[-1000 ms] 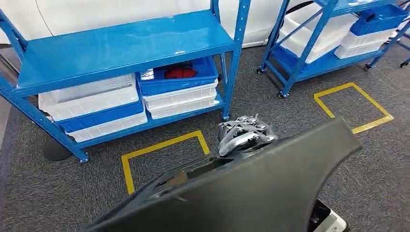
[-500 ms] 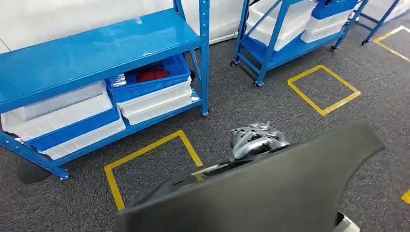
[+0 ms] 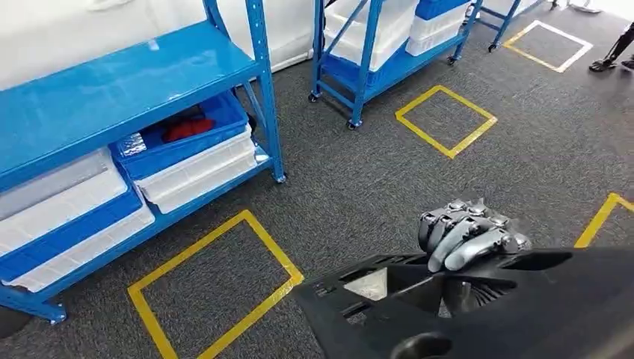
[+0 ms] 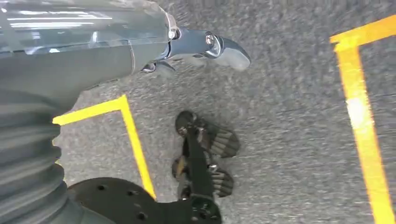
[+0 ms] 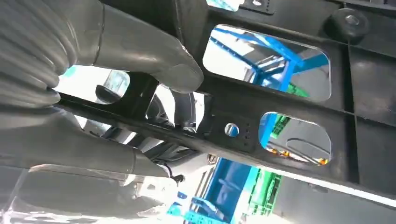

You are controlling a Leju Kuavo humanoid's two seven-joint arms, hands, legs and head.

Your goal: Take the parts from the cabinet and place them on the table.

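Grey carpet marked with yellow taped squares (image 3: 213, 288) runs under the blue shelving rack (image 3: 119, 82), whose lower shelf holds white bins and a blue bin (image 3: 179, 134) with something red in it. In the head view the whole scene has swung since a second ago: the rack has slid toward the left edge, a second wheeled rack (image 3: 381, 45) sits up top, and a person's feet (image 3: 613, 60) stand at the far right. That reads as the robot turning away from the cabinet, the carry leg under way. The large black part (image 3: 486, 314) fills the lower right, the right hand (image 3: 467, 239) curled over its upper edge.

In the left wrist view the left hand (image 4: 205, 46) hangs over the carpet holding nothing, fingers loosely apart.

In the right wrist view the right hand's thumb (image 5: 140, 46) and fingers clamp a black rib of the part.

No table is in sight yet; the racks and the person's feet are what the carried part could meet.
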